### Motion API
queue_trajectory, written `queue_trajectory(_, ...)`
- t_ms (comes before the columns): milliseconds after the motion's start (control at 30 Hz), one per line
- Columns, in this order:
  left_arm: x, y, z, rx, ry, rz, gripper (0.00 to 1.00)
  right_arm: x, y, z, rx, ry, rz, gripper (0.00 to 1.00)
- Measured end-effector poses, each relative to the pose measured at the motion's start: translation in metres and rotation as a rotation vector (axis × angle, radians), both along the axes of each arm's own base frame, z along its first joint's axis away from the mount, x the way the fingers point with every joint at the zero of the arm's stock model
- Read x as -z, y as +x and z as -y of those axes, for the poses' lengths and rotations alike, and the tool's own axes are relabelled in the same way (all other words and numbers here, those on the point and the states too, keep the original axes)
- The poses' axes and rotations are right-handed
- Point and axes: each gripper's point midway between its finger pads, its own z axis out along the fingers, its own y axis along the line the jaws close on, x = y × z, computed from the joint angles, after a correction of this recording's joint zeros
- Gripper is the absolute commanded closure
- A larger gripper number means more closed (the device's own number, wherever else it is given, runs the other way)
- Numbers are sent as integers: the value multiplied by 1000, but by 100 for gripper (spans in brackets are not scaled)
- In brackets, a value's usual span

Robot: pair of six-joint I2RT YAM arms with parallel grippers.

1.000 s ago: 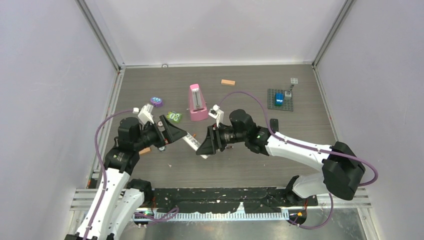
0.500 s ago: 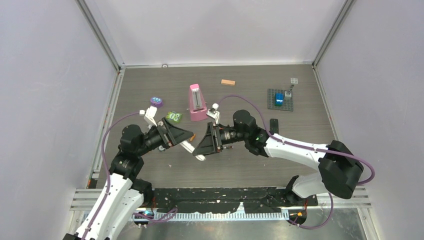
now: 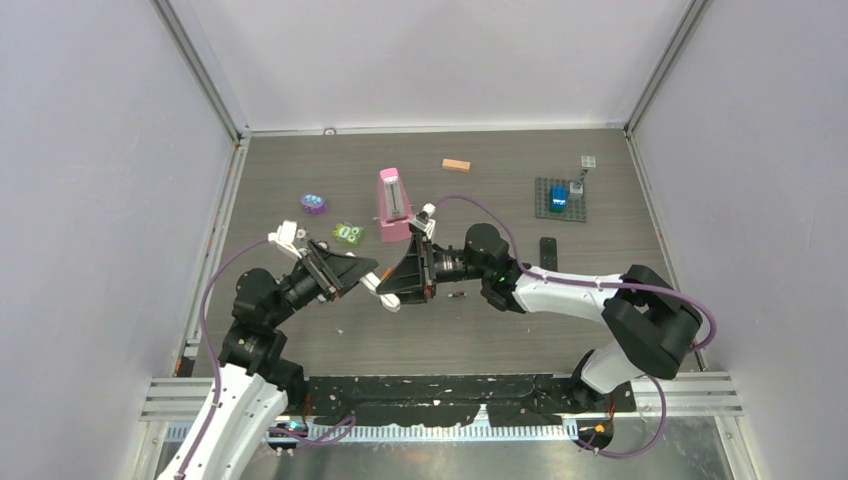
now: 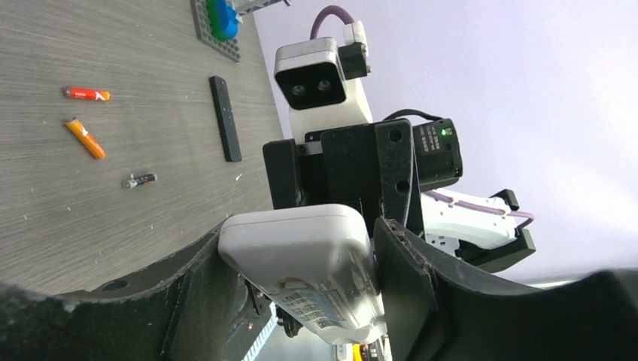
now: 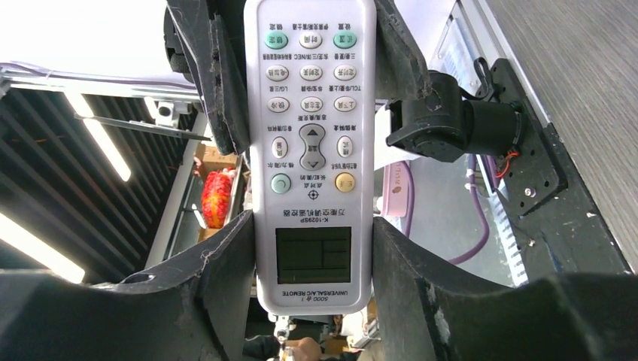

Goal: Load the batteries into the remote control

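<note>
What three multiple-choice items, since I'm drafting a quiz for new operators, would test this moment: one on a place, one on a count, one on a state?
1. Where is the white remote?
A lifted between the left tool and the right tool
B lying flat, untouched
C hanging from one tool alone

2. How many batteries lie loose in the left wrist view?
A one
B six
C three

3. What is the right tool doing?
A open, holding nothing
B shut on the white remote
C shut on a battery

Key:
1 A: each wrist view shows one end of the remote between that tool's fingers.
2 C: three slim cells lie apart on the table.
3 B: its fingers press the remote's two long sides.
</note>
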Motion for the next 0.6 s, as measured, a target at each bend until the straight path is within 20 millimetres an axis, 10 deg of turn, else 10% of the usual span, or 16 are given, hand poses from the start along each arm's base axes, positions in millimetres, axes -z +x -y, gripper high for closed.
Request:
queue_trajectory(267, 2, 7, -3, -41, -12, -35, 99, 2, 5, -6, -4, 37, -50, 52)
queue_trajectory(600, 22, 10, -9, -79, 98, -143, 100, 26, 22, -9, 96, -73, 34, 2)
